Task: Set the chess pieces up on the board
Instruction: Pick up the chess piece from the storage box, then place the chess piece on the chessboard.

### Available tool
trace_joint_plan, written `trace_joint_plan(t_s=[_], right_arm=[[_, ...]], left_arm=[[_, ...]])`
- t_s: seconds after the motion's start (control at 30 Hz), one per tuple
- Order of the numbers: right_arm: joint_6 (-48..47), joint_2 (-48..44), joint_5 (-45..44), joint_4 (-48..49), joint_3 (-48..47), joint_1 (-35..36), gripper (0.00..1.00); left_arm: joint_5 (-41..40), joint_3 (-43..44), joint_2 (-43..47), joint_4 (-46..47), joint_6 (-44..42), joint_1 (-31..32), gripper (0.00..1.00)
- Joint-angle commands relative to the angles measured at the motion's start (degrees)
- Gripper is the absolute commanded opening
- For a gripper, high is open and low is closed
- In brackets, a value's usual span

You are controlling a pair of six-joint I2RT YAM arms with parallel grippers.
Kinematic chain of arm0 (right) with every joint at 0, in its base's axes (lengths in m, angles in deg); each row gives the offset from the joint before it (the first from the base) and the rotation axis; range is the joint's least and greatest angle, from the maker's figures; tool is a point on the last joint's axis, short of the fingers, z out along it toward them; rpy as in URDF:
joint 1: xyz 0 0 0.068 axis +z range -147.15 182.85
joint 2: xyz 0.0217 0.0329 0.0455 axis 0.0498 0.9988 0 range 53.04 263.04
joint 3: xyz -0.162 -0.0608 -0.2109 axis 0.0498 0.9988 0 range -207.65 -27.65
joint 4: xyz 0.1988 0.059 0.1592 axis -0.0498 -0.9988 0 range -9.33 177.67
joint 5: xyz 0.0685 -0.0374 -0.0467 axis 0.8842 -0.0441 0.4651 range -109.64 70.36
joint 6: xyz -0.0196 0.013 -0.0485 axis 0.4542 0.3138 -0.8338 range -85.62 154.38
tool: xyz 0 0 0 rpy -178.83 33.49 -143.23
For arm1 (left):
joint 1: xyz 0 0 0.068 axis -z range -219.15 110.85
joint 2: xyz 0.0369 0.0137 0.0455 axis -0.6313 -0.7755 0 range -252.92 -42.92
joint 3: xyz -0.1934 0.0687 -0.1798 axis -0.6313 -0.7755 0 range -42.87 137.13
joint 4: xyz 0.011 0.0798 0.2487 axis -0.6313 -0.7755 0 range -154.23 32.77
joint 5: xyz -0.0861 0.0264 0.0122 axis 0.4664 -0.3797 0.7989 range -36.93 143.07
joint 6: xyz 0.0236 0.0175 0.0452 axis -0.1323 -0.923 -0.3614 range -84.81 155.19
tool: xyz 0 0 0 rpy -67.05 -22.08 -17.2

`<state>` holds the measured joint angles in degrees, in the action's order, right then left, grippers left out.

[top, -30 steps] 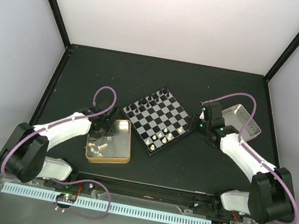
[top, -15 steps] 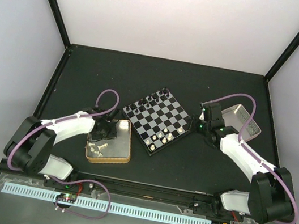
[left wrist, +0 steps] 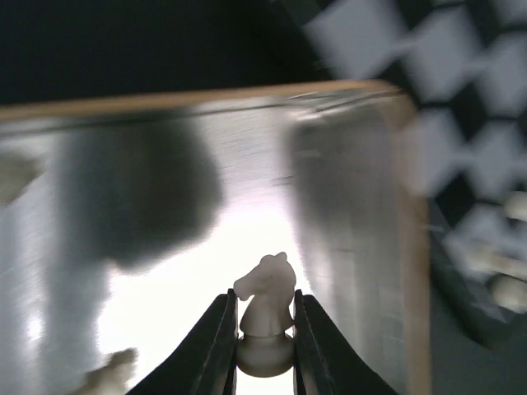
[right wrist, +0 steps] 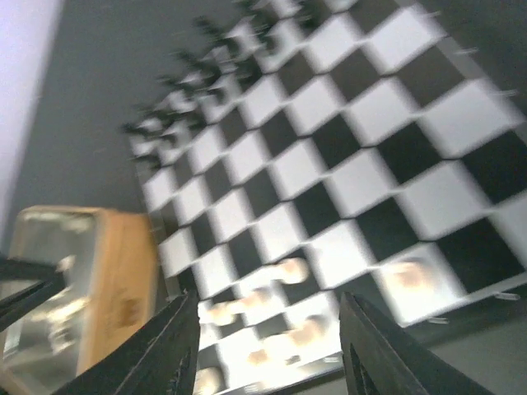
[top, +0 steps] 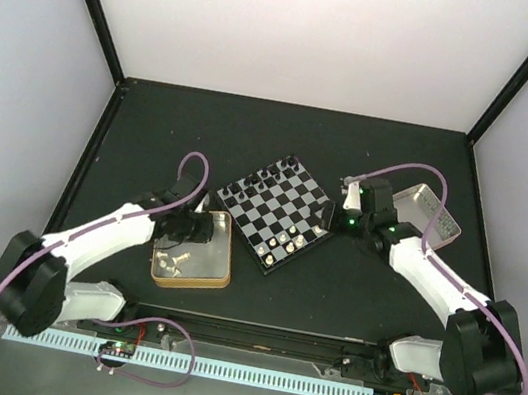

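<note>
- Pinches a cream-white knight figure (left wrist: 265, 295) in the narrowed left gripper (left wrist: 265, 331), above the gold-rimmed rectangular tin (left wrist: 206, 95).
- Spreads the right gripper (right wrist: 268, 314) wide at the right corner of the chequered square board (top: 280, 208).
- Shows black figures (top: 268, 173) lining its far edge.

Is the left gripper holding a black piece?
No, the left gripper is shut on a cream-white knight, seen over the tin.
</note>
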<state>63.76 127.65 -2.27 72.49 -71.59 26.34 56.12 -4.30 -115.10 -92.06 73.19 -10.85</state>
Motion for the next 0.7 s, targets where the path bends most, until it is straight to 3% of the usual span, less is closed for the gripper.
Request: trace_joint_plan(t_s=[0.0, 0.17, 0.33, 0.67], right_arm=[[1.19, -0.18, 18.57, 5.64, -3.16, 3.19, 0.5], [8.45, 1.04, 26.7, 11.72, -4.87, 8.63, 0.56], [11.9, 2.49, 29.09, 11.83, -7.83, 12.48, 0.59], [10.27, 5.61, 28.8, 4.82, -12.16, 16.06, 0.43]], left_arm=[[14.73, 2.47, 8.19, 10.42, -9.83, 1.9, 0.02], [24.39, 1.26, 12.7, 18.94, -13.17, 4.82, 0.03], [28.8, 0.82, 14.12, 24.1, -15.16, 7.23, 0.03], [29.02, 0.81, 15.61, 25.6, -18.25, 8.79, 0.03]])
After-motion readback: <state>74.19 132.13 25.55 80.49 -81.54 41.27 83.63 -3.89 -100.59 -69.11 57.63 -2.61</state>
